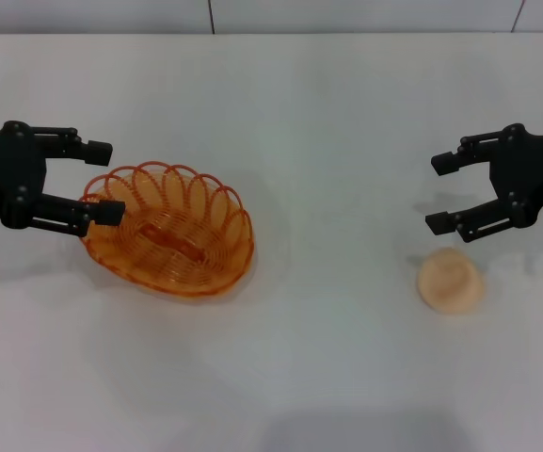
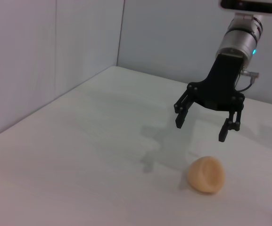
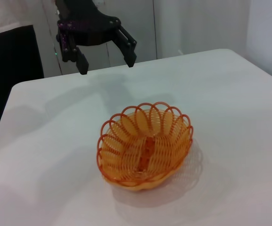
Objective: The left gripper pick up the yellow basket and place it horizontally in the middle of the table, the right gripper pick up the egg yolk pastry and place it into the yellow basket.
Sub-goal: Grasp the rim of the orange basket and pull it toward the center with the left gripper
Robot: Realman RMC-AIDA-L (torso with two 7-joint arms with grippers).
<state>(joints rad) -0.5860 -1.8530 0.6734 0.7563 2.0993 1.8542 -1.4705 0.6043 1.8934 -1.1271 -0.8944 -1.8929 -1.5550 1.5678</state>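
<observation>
The yellow basket (image 1: pixel 169 229) stands upright on the left part of the white table (image 1: pixel 327 122), its long axis slanted. My left gripper (image 1: pixel 104 181) is open and empty at the basket's left rim; the right wrist view shows the left gripper (image 3: pixel 107 66) raised above the table beyond the basket (image 3: pixel 145 146). The egg yolk pastry (image 1: pixel 451 281) lies on the table at the right. My right gripper (image 1: pixel 438 193) is open and empty, just behind and above the pastry. The left wrist view shows the right gripper (image 2: pixel 201 130) hovering over the pastry (image 2: pixel 206 174).
The table's far edge meets a pale wall (image 1: pixel 346 14). In the left wrist view, walls (image 2: pixel 41 56) close off the table's corner. A dark panel (image 3: pixel 13 61) stands past the table edge in the right wrist view.
</observation>
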